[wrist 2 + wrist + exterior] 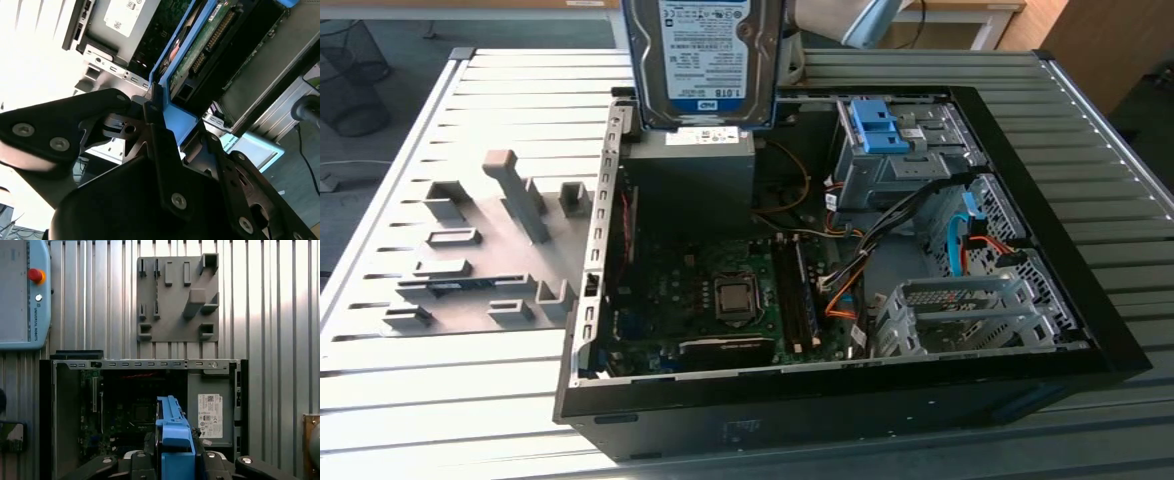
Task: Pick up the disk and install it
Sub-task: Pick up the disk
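Exterior view, disk: the disk [700, 60] hangs upright with its label facing the camera. It is high over the open computer case [1107, 330], above the power supply [694, 170], and touches neither.
Exterior view, bay: the drive cage [961, 310] sits toward the exterior view's right, well apart from the disk. Loose cables [847, 290] run just beside it.
Exterior view, risk: the route to the cage probably passes over those cables. A low corner could snag one or knock the case wall.
Second wrist view, grip: the gripper [170, 117] is closed on the disk. Its black fingers [107, 102] pinch one blue rail [180, 122] at the edge, with the circuit-board side exposed.
Second wrist view, risk: the hold is on a plastic rail only. Any tilt or bump could let the disk pivot or slip, and a fall would land it on the motherboard [175, 20].
First wrist view, alignment: the blue rail stands on edge over the case opening, with the slatted desk [280, 315] beyond.
First wrist view, risk: if the disk goes in skewed, the rails may jam at the cage mouth.
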